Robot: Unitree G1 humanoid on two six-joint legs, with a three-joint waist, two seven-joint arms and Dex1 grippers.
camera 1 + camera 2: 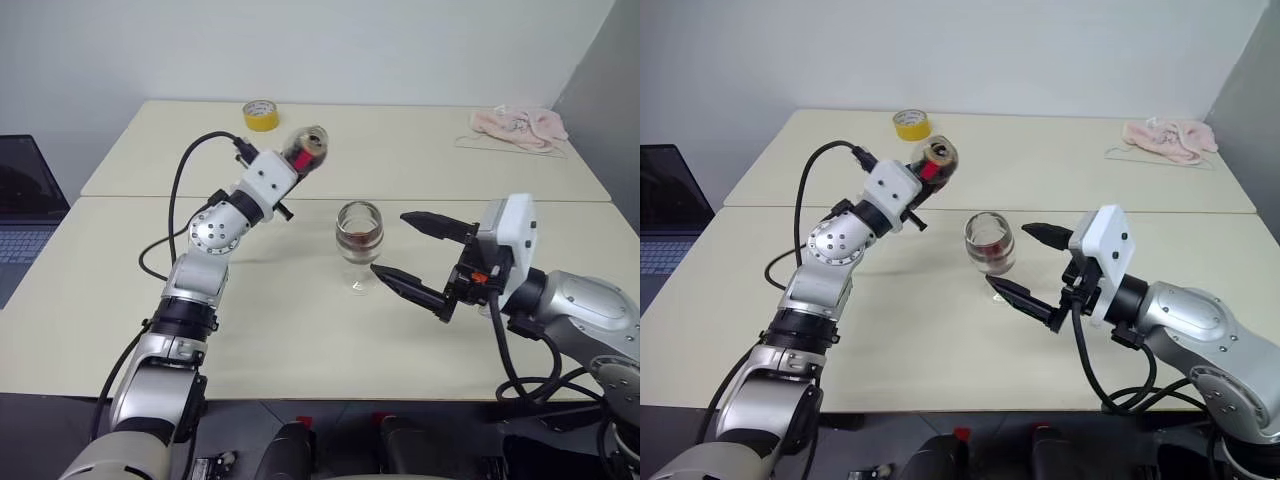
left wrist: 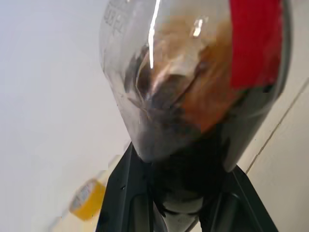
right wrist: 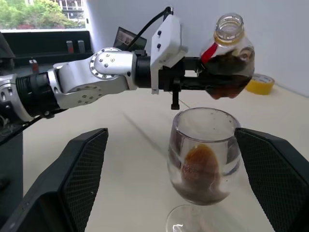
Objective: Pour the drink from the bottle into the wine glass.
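1. Head views: the left gripper (image 1: 300,158) has its fingers clamped on the small squat clear plastic bottle (image 1: 307,149) with a red label strip. It holds the bottle in the air over the pale bench (image 1: 300,330), behind the clear stemmed wine glass (image 1: 359,232) and toward the robot's left of it. The glass stands on the bench and holds a shallow layer of the dark brown drink (image 1: 358,240). The right gripper (image 1: 407,255) has its fingers wide apart, just to the robot's right of the glass; they do not touch it. A yellow tape roll (image 1: 261,115) and a pink cloth (image 1: 520,125) lie far back on the bench.

2. Left wrist view: the black fingers (image 2: 125,193) press the belly of the bottle, where dark drink and brown foam remain.

3. Right wrist view: the bottle has no cap and its mouth points up, so nothing flows now. It hangs above and behind the rim of the glass.

4. Risks, in my judgement: if the bottle tips again while its mouth is not over the bowl, the drink will fall on the bench. The belly is round and smooth, so it may turn or slip between the fingers. If the right fingers push the stem or bowl, the glass could fall over.
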